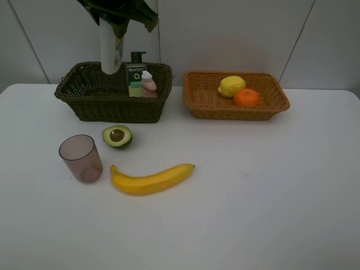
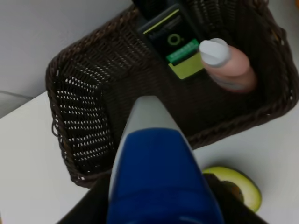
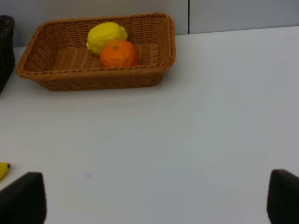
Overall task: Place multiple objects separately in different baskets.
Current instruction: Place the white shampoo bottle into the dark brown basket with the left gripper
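My left gripper (image 1: 116, 22) is shut on the white blue-capped bottle (image 1: 111, 49), holding it upright over the left part of the dark olive-brown basket (image 1: 90, 108). Its blue cap (image 2: 156, 177) fills the lower middle of the left wrist view. Inside that basket stand the dark green pump bottle (image 1: 135, 79) and the small pink bottle (image 1: 148, 85). The lemon (image 1: 231, 86) and the orange (image 1: 246, 97) lie in the orange-tan basket (image 1: 236, 113). The halved avocado (image 1: 117, 136), the mauve cup (image 1: 81, 158) and the banana (image 1: 152, 179) rest on the table. My right gripper (image 3: 154, 200) is open over bare table.
The white table (image 1: 270, 191) meets a light wall behind both baskets. The cup, avocado and banana sit close together at the front left. The right arm does not show in the exterior high view.
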Available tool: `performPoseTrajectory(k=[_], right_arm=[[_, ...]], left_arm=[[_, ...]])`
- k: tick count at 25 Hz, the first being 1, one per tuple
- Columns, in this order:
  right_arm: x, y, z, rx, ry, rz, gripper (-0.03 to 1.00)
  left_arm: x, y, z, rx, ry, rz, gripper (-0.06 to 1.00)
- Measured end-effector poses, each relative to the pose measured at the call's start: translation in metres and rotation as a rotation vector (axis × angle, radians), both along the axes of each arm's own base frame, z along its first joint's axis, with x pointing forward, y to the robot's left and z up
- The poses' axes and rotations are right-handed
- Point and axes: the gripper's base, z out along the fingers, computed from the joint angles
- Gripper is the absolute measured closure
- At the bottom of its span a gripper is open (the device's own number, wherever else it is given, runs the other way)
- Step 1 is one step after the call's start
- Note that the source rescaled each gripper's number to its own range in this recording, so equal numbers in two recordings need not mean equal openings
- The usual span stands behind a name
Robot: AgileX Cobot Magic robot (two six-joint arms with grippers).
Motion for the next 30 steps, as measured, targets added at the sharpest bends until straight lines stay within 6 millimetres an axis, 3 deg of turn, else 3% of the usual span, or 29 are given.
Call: performPoseTrajectory(k=[7,17,21,30], right_arm=[[0.0,0.0,0.0,0.0,0.0,0.0,-0.03],[0.0,0.0,0.0,0.0,0.0,0.0,-0.03],[0.0,0.0,0.0,-0.001,0.0,-0.001,-0.03],[0.0,0.0,0.0,-0.001,0.0,-0.001,-0.03]], left_arm=[[0.025,0.042,0.0,0.038,0.002,0.067,0.45],[0.064,0.094,-0.014,-0.147,0.044,0.102,0.45],[0.081,0.104,-0.036,-0.186,0.085,0.094,0.45],[0.103,0.099,-0.079,-0.205,0.142,0.054,0.45]])
